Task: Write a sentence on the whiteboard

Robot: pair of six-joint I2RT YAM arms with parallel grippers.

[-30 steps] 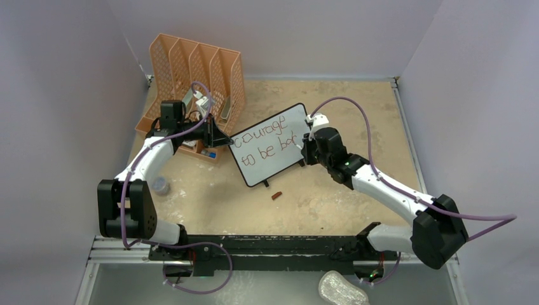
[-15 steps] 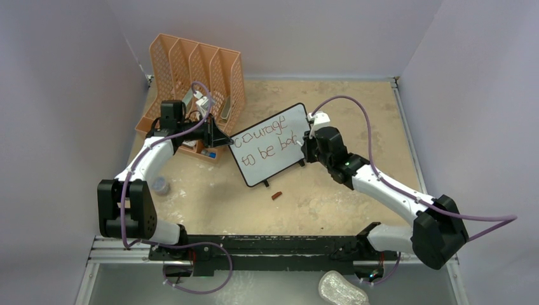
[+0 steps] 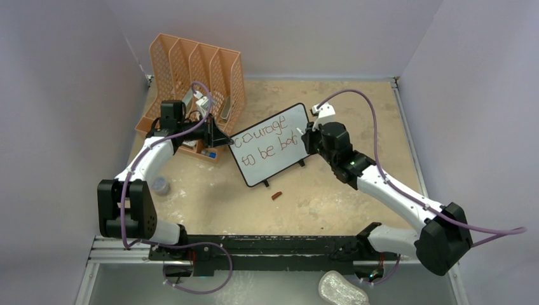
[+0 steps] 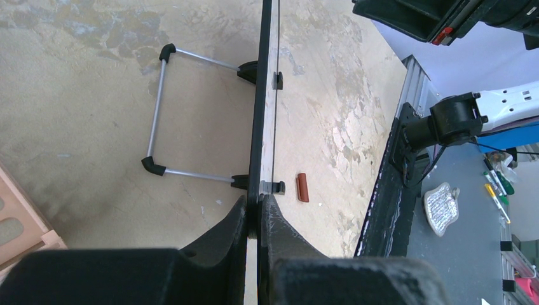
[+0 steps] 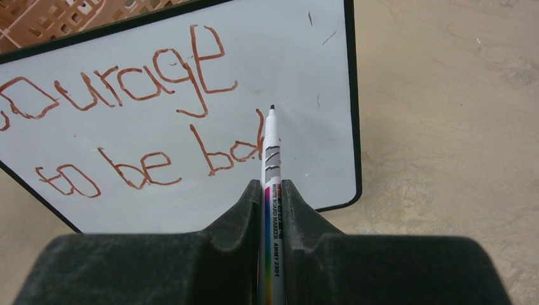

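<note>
The whiteboard (image 3: 279, 166) stands tilted in the middle of the table on its wire stand (image 4: 156, 114). The sentence (image 3: 267, 141), in reddish-brown marker, reads "courage to be bol" over two lines. My left gripper (image 3: 222, 138) is shut on the board's left edge; the left wrist view shows the black frame (image 4: 264, 95) pinched between the fingers (image 4: 235, 222). My right gripper (image 5: 272, 185) is shut on a white marker (image 5: 272, 149). Its tip sits at the top of the last letter (image 5: 257, 136), near the board's right edge (image 5: 351, 95). Whether it touches the board I cannot tell.
An orange perforated file organizer (image 3: 197, 67) stands at the back left, behind my left arm. A small red marker cap (image 3: 276, 196) lies on the table in front of the board. A small round jar (image 3: 160, 185) sits at the left. Walls close three sides.
My right arm has shifted toward the back of the table, carrying the marker up along the last letter. The left gripper and the board have stayed put.
</note>
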